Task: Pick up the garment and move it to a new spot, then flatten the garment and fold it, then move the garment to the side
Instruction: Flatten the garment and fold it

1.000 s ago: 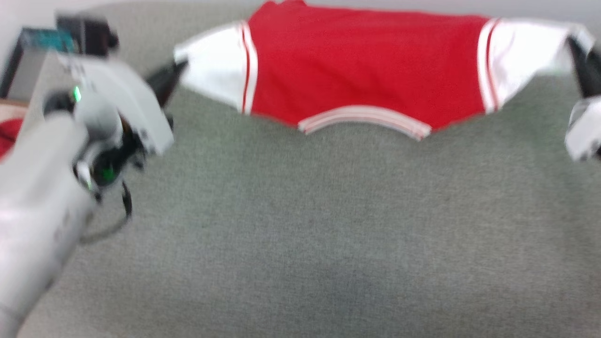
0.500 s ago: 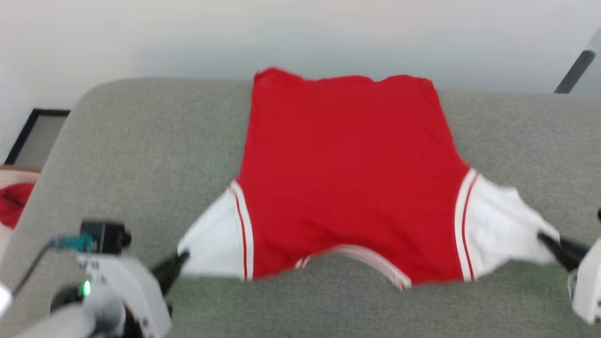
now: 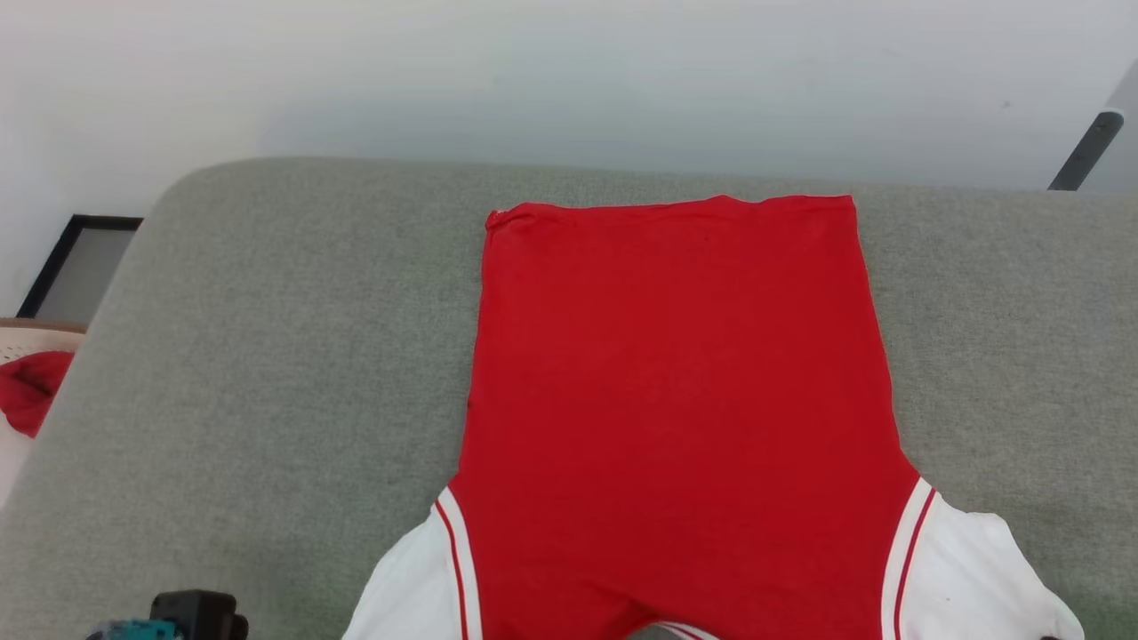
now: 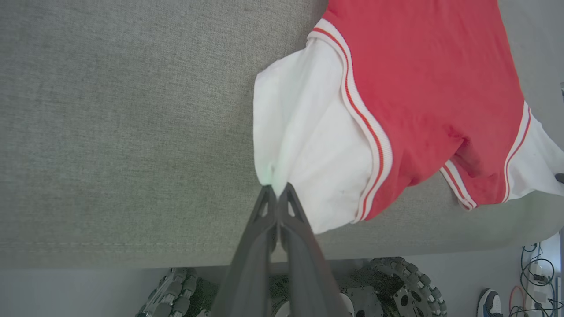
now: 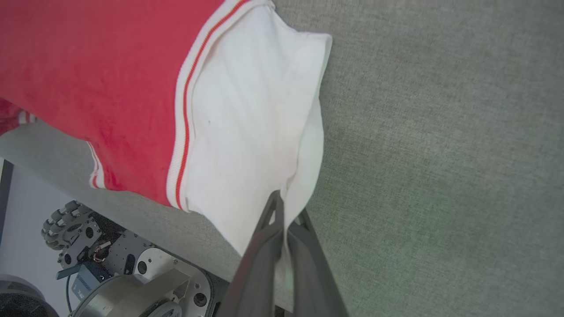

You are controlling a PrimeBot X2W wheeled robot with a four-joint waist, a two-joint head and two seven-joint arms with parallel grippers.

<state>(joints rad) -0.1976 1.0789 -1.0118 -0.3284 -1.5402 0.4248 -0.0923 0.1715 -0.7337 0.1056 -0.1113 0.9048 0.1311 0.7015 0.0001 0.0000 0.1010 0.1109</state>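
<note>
The garment lies stretched over the grey padded surface, its red body flat and its hem toward the far edge. Both white sleeves with striped trim reach the near edge. In the left wrist view my left gripper is shut on the edge of one white sleeve. In the right wrist view my right gripper is shut on the other white sleeve, cloth pinched between the fingers. The collar band sags short of the near edge. The chest lettering is hidden.
A small plain red cloth lies in a pale basket off the surface's left side, beside a black frame. A dark pole leans at the far right. My wheeled base sits below the near edge.
The head camera has shifted. Both grippers have drawn the sleeves back toward the near edge and dropped out of the head view; the red body now lies flat and longer on the surface.
</note>
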